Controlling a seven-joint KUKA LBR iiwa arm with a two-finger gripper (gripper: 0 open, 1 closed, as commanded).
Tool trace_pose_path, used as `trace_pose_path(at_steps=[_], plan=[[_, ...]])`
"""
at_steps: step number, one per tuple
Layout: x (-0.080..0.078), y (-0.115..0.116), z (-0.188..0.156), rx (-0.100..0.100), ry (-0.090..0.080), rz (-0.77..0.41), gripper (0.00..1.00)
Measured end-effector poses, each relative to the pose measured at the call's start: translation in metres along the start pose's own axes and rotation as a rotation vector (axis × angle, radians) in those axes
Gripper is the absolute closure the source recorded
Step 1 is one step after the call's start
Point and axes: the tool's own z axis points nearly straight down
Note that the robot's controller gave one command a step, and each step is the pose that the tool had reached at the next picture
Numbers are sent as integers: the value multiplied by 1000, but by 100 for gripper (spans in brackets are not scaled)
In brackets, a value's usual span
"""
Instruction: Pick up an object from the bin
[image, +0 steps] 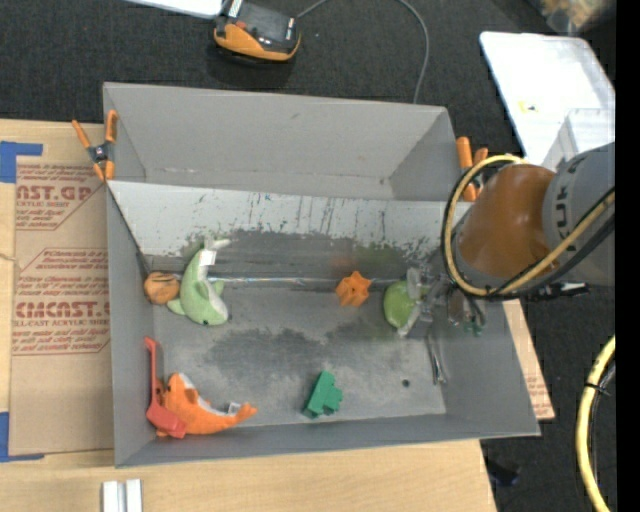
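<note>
My gripper (430, 305) hangs low at the right side of the bin, under the orange-covered wrist. A light green rounded thing (397, 304) lies right against its left side; I cannot tell whether it is gripped or only touched. A small orange knobbly piece (352, 288) sits a little further left on the bin floor. A dark green block (323, 395) lies nearer the front wall, well left of and below the gripper.
At the left end lie a green and white dolphin-like toy (203, 290) and a tan ball (160, 288) beside it. An orange dolphin-like toy (185, 412) rests in the front left corner. The bin's sloping right wall is close behind the gripper.
</note>
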Motion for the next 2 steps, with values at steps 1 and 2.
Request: trace_pose_path(at_steps=[1, 2], plan=[[0, 0, 0, 0, 0, 0, 100], [0, 0, 0, 0, 0, 0, 100]])
